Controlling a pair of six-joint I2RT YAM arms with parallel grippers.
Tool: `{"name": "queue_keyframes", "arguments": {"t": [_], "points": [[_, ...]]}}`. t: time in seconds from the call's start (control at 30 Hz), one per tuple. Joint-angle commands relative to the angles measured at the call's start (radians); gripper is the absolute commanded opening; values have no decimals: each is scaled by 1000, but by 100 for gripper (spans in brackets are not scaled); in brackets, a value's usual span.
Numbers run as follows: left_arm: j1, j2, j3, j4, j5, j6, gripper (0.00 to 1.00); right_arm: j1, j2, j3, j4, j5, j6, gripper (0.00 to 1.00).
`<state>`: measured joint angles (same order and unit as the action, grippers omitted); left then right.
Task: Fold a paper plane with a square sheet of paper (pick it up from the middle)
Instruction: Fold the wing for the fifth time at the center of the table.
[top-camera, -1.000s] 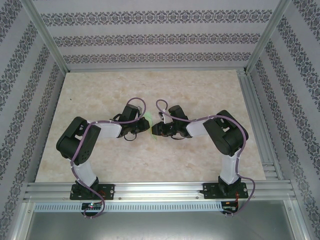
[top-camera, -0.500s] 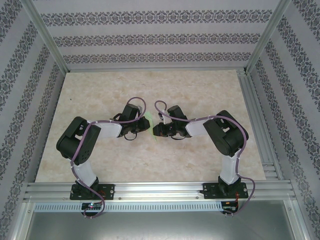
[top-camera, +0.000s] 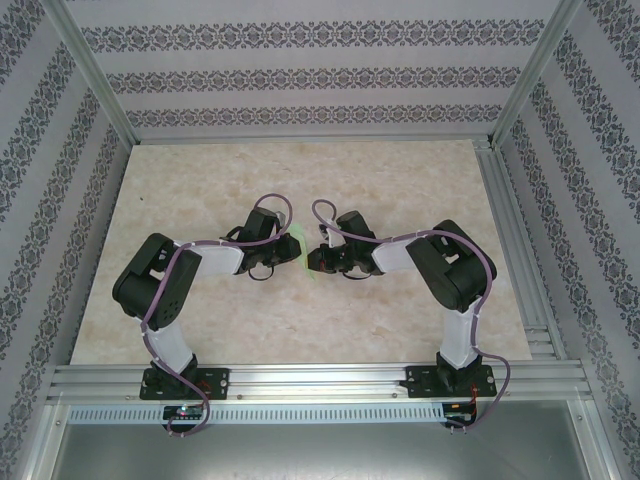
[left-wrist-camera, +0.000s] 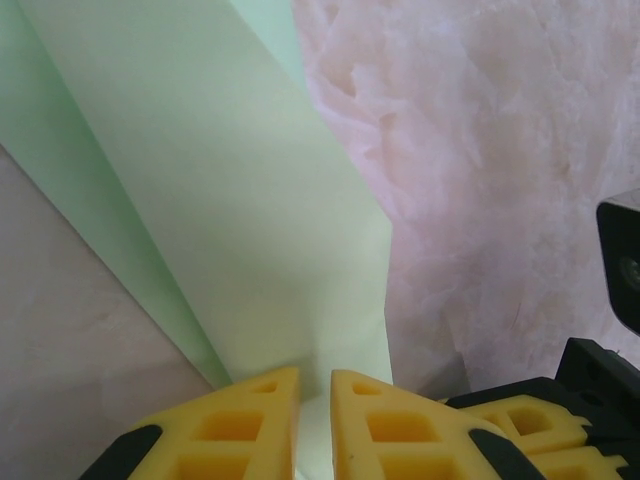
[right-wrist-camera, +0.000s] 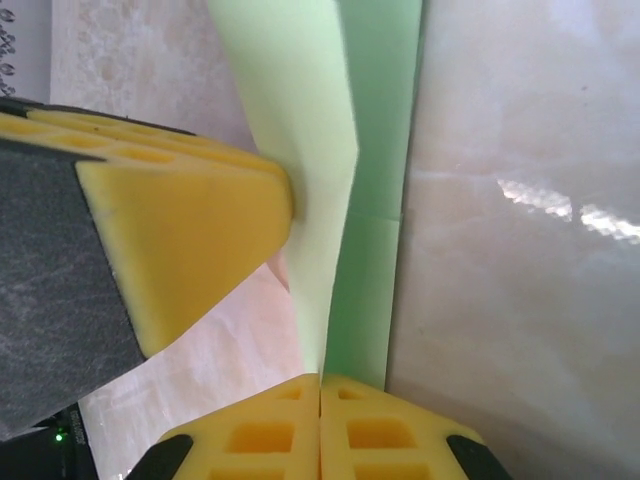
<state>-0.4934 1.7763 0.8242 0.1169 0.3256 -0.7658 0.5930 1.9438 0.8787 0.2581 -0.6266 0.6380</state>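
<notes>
The pale green sheet of paper (top-camera: 301, 240), folded into a slim, layered paper plane shape, stands on edge between the two grippers at the middle of the table. My left gripper (top-camera: 290, 248) comes at it from the left. In the left wrist view the folded paper (left-wrist-camera: 250, 200) runs down into the narrow gap of the left gripper (left-wrist-camera: 315, 385), which is part open. In the right wrist view the right gripper (right-wrist-camera: 320, 385) is shut on the paper's (right-wrist-camera: 310, 150) lower edge. A left fingertip (right-wrist-camera: 190, 230) presses the paper from the side.
The beige marble-patterned table (top-camera: 300, 180) lies under both arms. Metal frame rails (top-camera: 300, 378) run along the near edge and up the sides, with patterned walls behind. The right gripper's yellow finger (left-wrist-camera: 530, 430) sits close beside the left one.
The right gripper's jaws have closed onto the paper's edge. The left gripper and both arms have hardly moved.
</notes>
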Motion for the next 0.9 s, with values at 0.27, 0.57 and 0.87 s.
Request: {"name": "queue_keyframes", "arguments": {"t": [0.27, 0.57, 0.87], "points": [[-9, -28, 10, 35, 25, 30, 17, -18, 40, -20, -7, 44, 43, 4], [-8, -18, 5, 41, 29, 34, 18, -20, 50, -17, -29, 59, 55, 3], [-9, -15, -3, 62, 49, 45, 17, -33, 62, -26, -17, 55, 82, 2]]}}
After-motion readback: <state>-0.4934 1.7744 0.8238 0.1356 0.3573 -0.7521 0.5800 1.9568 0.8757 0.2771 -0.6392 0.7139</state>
